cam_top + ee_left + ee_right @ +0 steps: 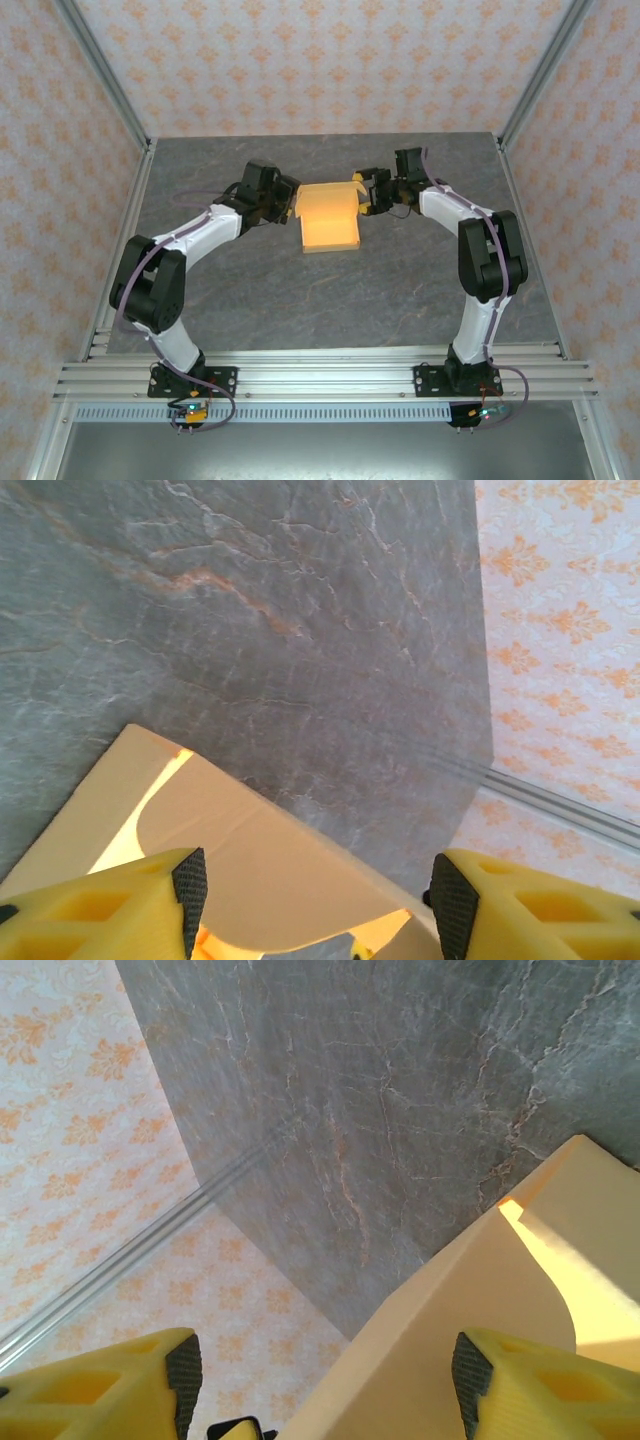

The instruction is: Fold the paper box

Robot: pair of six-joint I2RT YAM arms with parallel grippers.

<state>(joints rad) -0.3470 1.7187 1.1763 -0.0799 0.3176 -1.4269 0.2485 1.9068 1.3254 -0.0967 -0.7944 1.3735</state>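
No text, label, brand, number or sign can be read anywhere in these views; the walls carry just an orange floral pattern.

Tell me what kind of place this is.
Most likely a robot test cell in a lab, not a home. A left arm and a right arm are bolted to an aluminium rail at the edge of a grey stone-look table, enclosed by orange-patterned wall panels.
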